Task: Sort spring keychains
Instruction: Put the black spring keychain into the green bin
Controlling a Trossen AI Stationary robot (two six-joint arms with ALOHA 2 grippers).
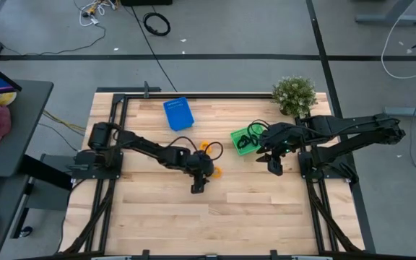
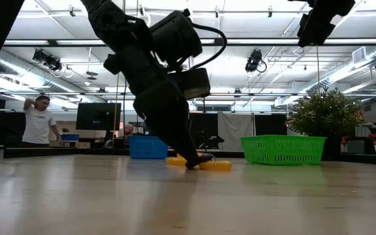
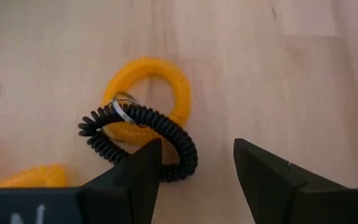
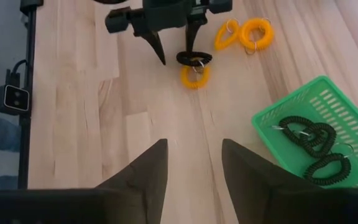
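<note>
The left end effector (image 1: 197, 184) is reaching low over the middle of the wooden surface (image 1: 150, 209), fingers spread, one finger resting inside the black spring keychain (image 3: 143, 140) lying across an orange spring keychain (image 3: 157, 81). The right end effector (image 1: 274, 165) is hovering with its fingers parted just beside the green bin (image 4: 309, 112) containing black coils. In the room behind, a person (image 2: 39, 121) is standing.

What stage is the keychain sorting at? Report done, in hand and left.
Done: three black keychains lie in the green bin. In hand: the left gripper is open at the table, one finger against a black keychain lying on an orange keychain. Left: that pair, two more orange ones; nothing shows in the blue bin. The right gripper hovers open.
</note>
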